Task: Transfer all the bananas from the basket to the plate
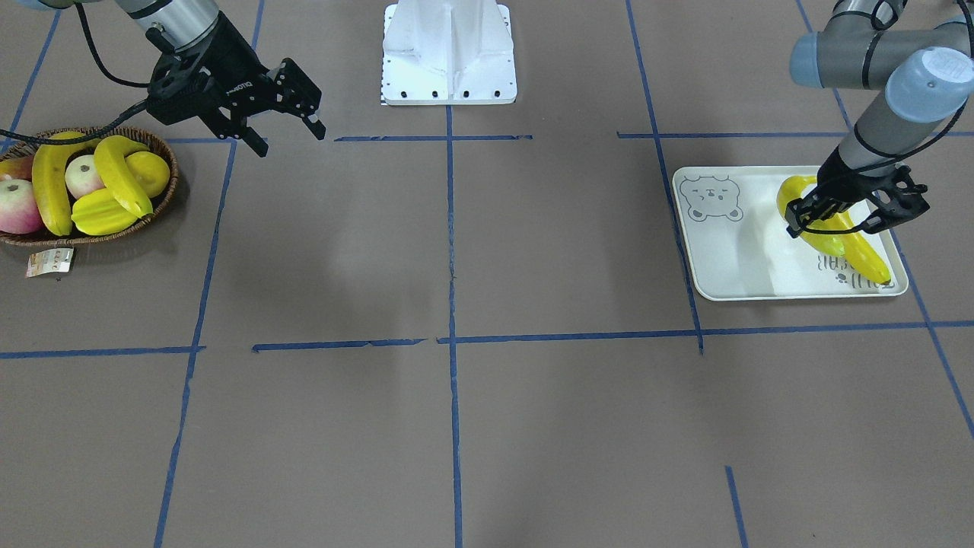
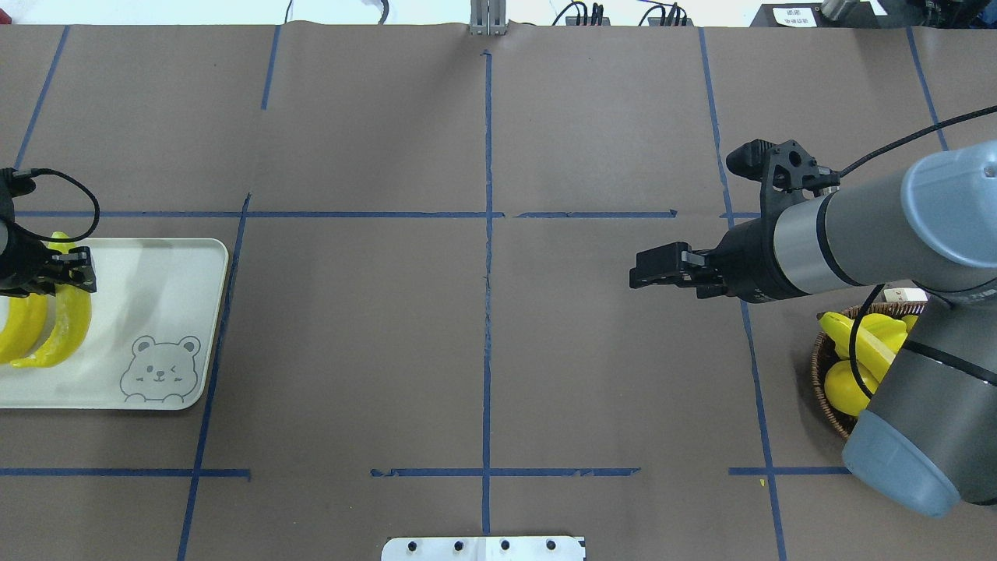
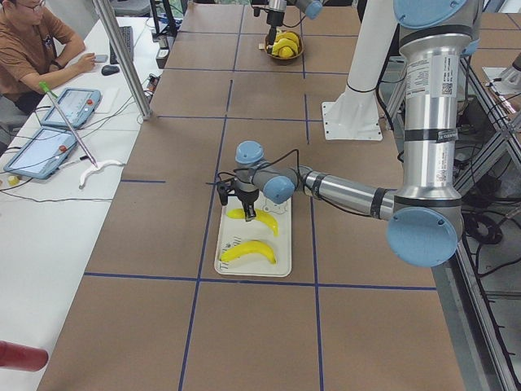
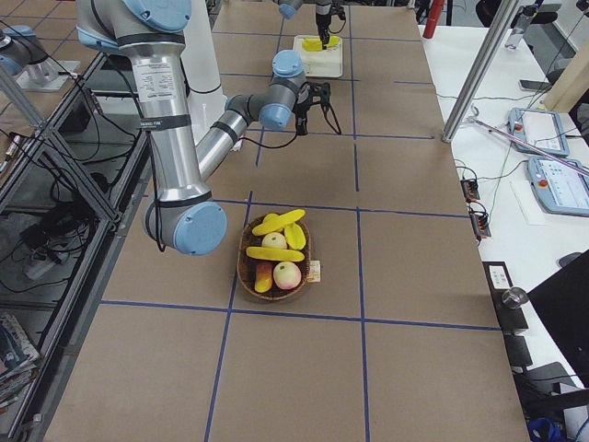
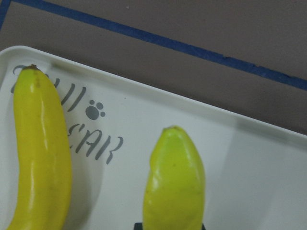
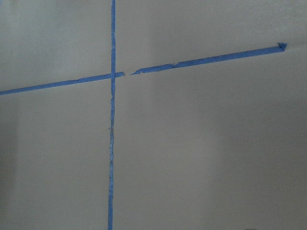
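Note:
The pale plate (image 1: 723, 259) with a bear face lies on my left side; it also shows in the overhead view (image 2: 156, 296). One banana (image 2: 17, 336) lies flat on it. My left gripper (image 1: 835, 222) is shut on a second banana (image 5: 175, 182) and holds it down at the plate next to the first. The wicker basket (image 1: 91, 237) holds two more bananas (image 1: 49, 190) (image 1: 122, 175). My right gripper (image 1: 293, 141) is open and empty, above the table beside the basket, towards the middle.
The basket also holds a ridged starfruit (image 1: 103, 215), a lemon (image 1: 154, 171) and two apples (image 1: 19, 207). A small paper tag (image 1: 49, 261) lies by the basket. The white robot base (image 1: 449, 53) stands at the table's edge. Blue tape lines cross the brown table.

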Available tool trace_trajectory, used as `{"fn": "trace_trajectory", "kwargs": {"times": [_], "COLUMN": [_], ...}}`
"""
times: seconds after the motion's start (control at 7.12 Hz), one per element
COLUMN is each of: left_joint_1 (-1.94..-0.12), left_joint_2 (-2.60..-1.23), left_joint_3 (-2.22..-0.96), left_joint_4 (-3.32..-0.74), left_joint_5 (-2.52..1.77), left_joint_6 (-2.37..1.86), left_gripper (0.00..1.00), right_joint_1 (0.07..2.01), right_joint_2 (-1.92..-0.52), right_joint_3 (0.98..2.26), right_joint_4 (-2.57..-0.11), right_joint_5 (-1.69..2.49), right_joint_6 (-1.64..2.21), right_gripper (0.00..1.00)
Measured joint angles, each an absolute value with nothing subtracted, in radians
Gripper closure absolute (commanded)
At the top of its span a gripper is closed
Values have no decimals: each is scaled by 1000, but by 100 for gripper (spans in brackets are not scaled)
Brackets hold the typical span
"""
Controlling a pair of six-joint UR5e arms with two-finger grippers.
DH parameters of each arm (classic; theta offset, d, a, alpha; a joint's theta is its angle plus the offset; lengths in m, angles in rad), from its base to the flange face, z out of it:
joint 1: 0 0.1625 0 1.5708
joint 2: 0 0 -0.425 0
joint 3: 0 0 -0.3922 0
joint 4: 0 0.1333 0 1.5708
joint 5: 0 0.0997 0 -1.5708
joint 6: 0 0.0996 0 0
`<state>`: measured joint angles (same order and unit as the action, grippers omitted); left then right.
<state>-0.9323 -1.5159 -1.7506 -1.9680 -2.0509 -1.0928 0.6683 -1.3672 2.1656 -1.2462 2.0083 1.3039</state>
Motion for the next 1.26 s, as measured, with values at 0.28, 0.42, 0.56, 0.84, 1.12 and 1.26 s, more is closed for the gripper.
{"fn": "trace_trajectory", "kwargs": {"times": [0.28, 0.42, 0.56, 0.84, 1.12, 1.26], "left_joint_1": [-930, -930, -931, -946, -960, -961], "left_joint_2": [-1520, -1521, -1524, -1521, -1516, -1518], "left_joint_3": [-1687, -1680, -1698, -1769, -1829, -1842], "left_joint_4": [-1995, -2016, -2024, -2022, -2021, -2021], "left_joint_5": [-1986, -1979, -1994, -2082, -2114, -2117], "left_joint_6": [-1072, -1071, -1070, -1070, -1070, -1071], "left_gripper": [0, 0, 0, 0, 0, 0], "right_joint_1": [670, 672, 675, 679, 688, 700], "right_joint_2": [-1361, -1360, -1361, -1369, -1460, -1542], "right_joint_3": [2165, 2165, 2165, 2168, 2195, 2230], "right_joint_4": [-1246, -1246, -1246, -1247, -1246, -1246], "right_joint_5": [2008, 2009, 2010, 2011, 2000, 1997], "right_joint_6": [1304, 1304, 1304, 1304, 1304, 1299], "right_gripper": [0, 0, 0, 0, 0, 0]}}
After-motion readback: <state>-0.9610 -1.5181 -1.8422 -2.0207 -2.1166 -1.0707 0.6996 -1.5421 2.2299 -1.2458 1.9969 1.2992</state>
